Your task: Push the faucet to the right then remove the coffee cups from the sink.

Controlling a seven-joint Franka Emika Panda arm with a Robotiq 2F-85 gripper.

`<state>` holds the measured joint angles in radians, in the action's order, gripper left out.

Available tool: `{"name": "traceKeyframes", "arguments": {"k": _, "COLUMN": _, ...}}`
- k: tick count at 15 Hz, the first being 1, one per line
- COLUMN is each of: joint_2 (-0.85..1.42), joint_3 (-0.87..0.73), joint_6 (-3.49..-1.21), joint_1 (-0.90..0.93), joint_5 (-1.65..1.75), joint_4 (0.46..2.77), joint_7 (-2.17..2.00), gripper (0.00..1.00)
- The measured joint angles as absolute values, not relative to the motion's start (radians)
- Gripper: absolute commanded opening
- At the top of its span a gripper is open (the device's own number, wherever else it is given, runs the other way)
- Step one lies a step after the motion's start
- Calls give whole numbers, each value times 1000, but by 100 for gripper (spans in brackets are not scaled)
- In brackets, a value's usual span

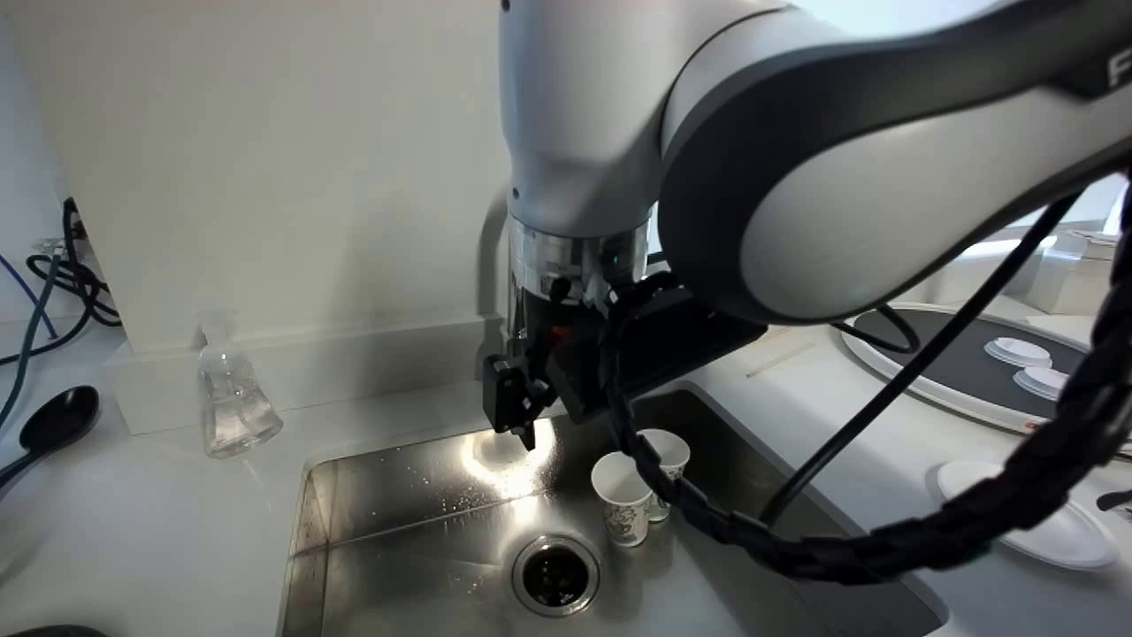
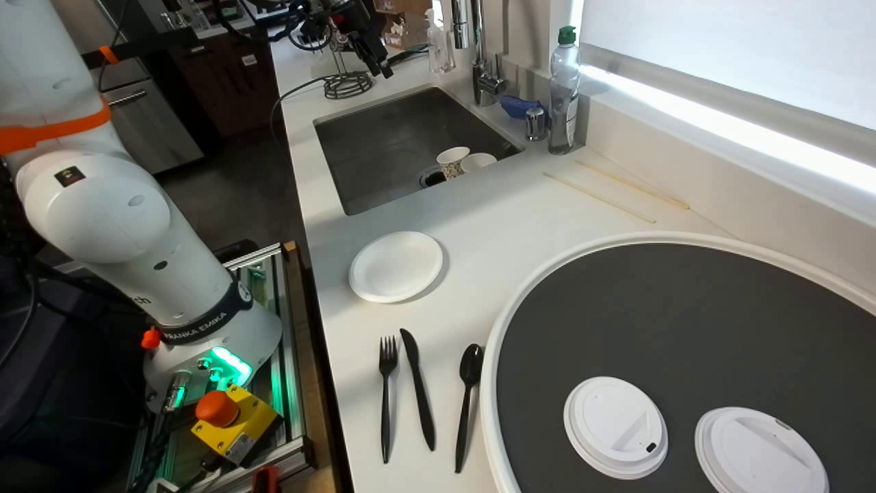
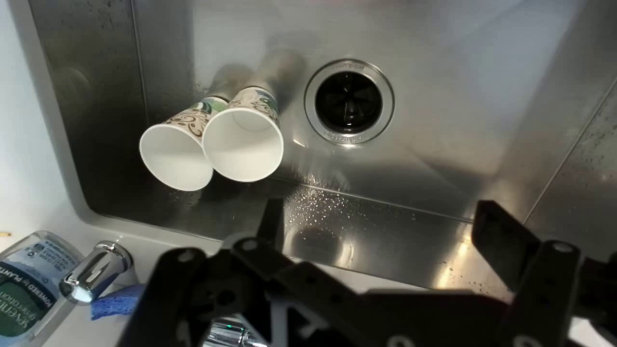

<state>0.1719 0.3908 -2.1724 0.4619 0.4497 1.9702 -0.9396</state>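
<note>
In the sink (image 3: 458,86), left of the drain (image 3: 348,103) in the wrist view, we find the two coffee cups (image 3: 243,149), both upright and close together; we cannot tell whether they touch. Their sides carry printed scrolls and green patches. The drain's metal ring bears lettering too small for us to read.

We record the jaws as wide apart, the sink's steel wall showing between the fingers (image 3: 274,221).

In an exterior view the faucet (image 2: 478,61) stands on the table (image 2: 493,233) at the sink's right edge. On its near side we note a blue sponge (image 2: 519,107), a chrome fitting (image 2: 536,124) and a clear bottle (image 2: 564,89) with a green cap. From the wrist view we read "seventh generation" on the bottle's label (image 3: 19,291), and "POWERED by" followed by a word beginning "PLANT"; the finer print is blurred.

On the arm (image 2: 109,198), a black band (image 2: 205,324) at the base reads "FRANKA EMIKA", and a marking (image 2: 142,300) above it, partly hidden, ends in "ch". At the near end of the table lie a white plate (image 2: 395,267), a black fork (image 2: 387,383), a knife (image 2: 419,390), a spoon (image 2: 469,373) and a round tray (image 2: 616,301) bearing two white lids (image 2: 614,424).
</note>
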Motion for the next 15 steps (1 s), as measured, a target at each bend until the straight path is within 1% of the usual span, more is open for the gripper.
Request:
{"name": "traceKeyframes", "arguments": {"k": 6, "joint_2": 222, "joint_3": 348, "joint_6": -2248, "joint_1": 465, "joint_5": 502, "joint_4": 2022, "joint_7": -921, "gripper": 100}}
{"name": "traceKeyframes", "arguments": {"k": 15, "joint_2": 238, "joint_3": 325, "joint_6": -2255, "joint_1": 464, "joint_5": 502, "joint_4": 2045, "joint_7": -916, "gripper": 100}}
